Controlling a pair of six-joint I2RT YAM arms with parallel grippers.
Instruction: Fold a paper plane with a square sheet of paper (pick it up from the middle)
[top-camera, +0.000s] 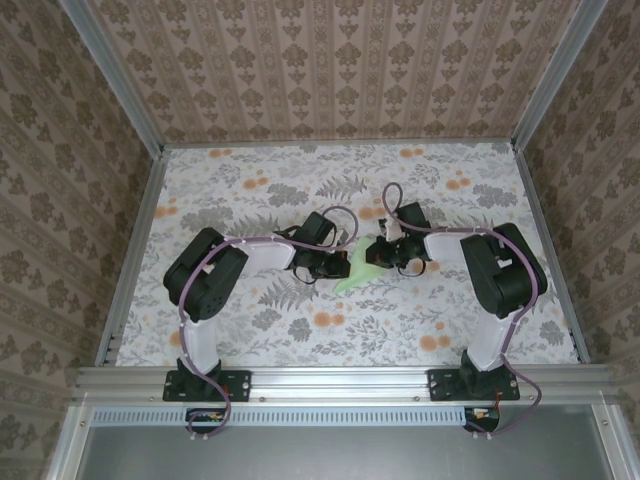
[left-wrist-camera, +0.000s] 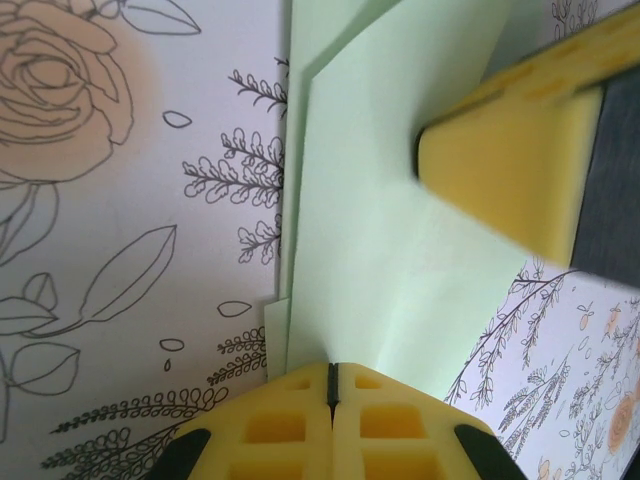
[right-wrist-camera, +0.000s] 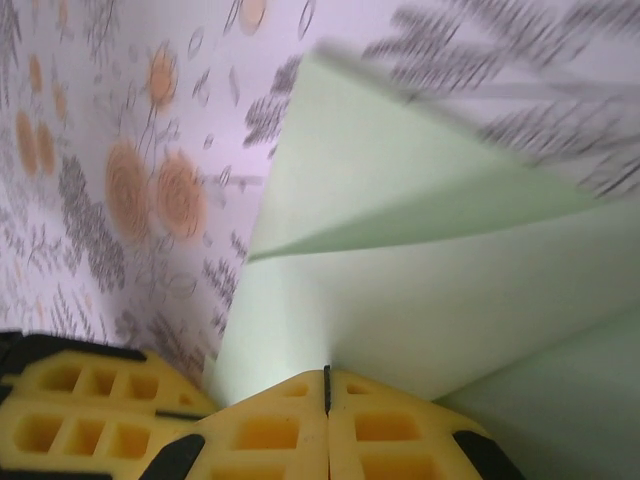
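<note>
Left gripper (left-wrist-camera: 331, 368) is clenched: in its wrist view the two yellow foam pads meet along a thin dark seam, and the sheet of paper (left-wrist-camera: 400, 250) comes out from between them, pinched at its near edge. Right gripper (right-wrist-camera: 326, 372) is clenched the same way in its own wrist view, pads pressed together on the paper's near edge.

Just past the left pads, the paper is plain pale green and unmarked. It lies in at least two layers, with a long straight edge on its left side and a second edge set slightly in from it. One pad (left-wrist-camera: 500, 165) of the right gripper presses in from the upper right. From the right wrist, the paper (right-wrist-camera: 400, 190) shows a raised flap that tapers to a point at the top, with a shadowed fold line beneath it and broader panels spreading towards the camera.

From above, the arm bases sit on an aluminium rail (top-camera: 340, 378) at the near edge. Both arms bend inward, and their grippers face each other near the middle of the table (top-camera: 300, 330) with the paper between them, one pointed corner hanging towards the near left. Whether it touches the floral cloth I cannot tell. Bare cloth lies open on every side, the paper well apart from the side rails and the far edge. Patterned walls (top-camera: 340, 60) close in the left, right and far sides.
</note>
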